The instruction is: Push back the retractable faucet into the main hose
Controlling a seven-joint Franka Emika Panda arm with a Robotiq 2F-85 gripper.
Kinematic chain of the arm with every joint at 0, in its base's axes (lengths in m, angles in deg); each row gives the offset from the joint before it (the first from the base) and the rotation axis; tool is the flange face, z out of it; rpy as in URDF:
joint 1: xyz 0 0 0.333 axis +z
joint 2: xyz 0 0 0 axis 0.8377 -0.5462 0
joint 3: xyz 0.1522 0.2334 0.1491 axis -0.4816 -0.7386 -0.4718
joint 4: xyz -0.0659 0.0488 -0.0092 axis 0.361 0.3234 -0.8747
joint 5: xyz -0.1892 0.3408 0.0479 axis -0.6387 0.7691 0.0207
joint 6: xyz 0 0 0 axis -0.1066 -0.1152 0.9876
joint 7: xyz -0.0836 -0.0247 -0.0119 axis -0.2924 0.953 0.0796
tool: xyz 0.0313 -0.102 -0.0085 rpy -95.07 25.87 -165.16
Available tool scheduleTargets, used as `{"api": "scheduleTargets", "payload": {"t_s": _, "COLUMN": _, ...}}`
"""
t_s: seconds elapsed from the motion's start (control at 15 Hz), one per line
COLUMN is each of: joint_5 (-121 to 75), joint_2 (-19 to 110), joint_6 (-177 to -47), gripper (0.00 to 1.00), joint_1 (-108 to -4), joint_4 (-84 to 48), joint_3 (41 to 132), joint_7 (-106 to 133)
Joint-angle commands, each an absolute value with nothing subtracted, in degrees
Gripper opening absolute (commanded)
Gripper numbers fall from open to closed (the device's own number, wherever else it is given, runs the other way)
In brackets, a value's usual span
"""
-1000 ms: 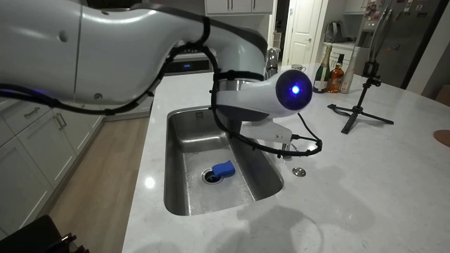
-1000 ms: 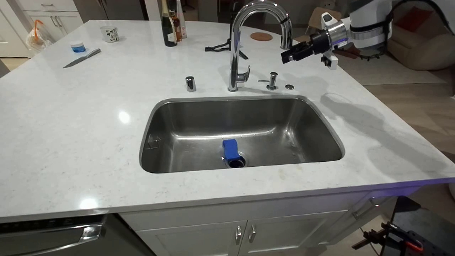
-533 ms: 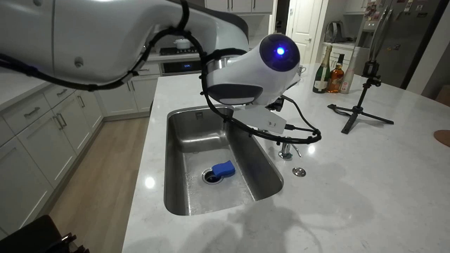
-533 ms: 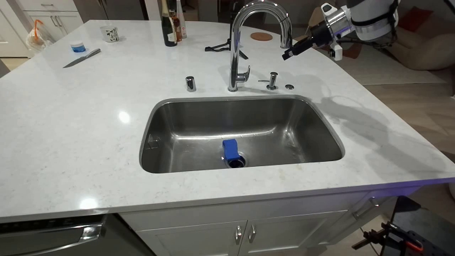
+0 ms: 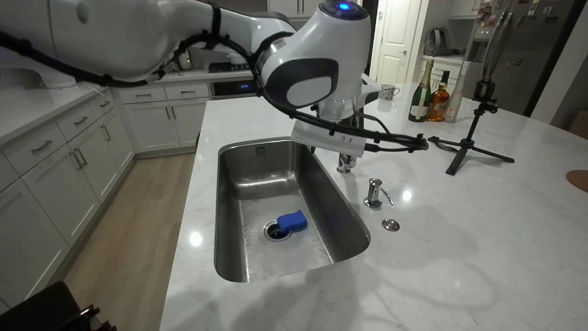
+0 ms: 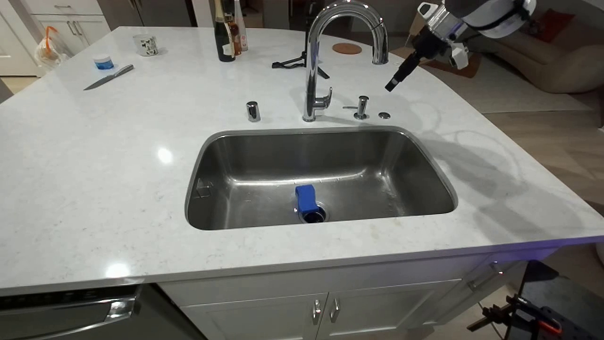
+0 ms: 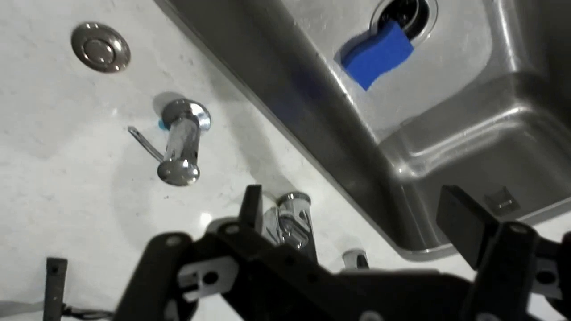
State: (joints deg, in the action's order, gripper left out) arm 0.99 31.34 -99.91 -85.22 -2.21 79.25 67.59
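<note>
No legible lettering or numbers

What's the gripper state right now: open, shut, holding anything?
Gripper: open, jaws wide apart in the wrist view, holding nothing.

I see blue object [image 6: 306, 198] overlapping drain [image 6: 315, 217] in sink [image 6: 264, 205]. Knife [image 6: 108, 78] lies on counter [image 6: 118, 189] near patterned mug [image 6: 145, 46]. Three bottles [image 5: 438, 105] stand close together, black tripod [image 5: 467, 143] near them.
</note>
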Motion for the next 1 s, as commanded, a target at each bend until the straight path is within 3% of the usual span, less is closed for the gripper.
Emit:
{"api": "scheduleTargets", "payload": {"t_s": 0.0, "joint_5": -9.30, "joint_2": 30.53, "joint_6": -91.66, "gripper": 1.00, "joint_1": -78.47, "joint_4": 2.33, "joint_3": 85.05, "joint_7": 58.95}}
{"api": "scheduleTargets", "payload": {"t_s": 0.4, "joint_5": -24.72, "joint_2": 30.40, "joint_6": -73.19, "gripper": 1.00, "joint_1": -69.69, "joint_4": 7.41, "joint_3": 87.12, "joint_7": 47.81}}
{"api": "scheduleTargets", "payload": {"t_s": 0.93, "joint_5": -29.34, "joint_2": 31.00, "joint_6": -61.37, "gripper": 1.00, "joint_1": -57.12, "joint_4": 7.67, "joint_3": 83.98, "joint_7": 28.47}}
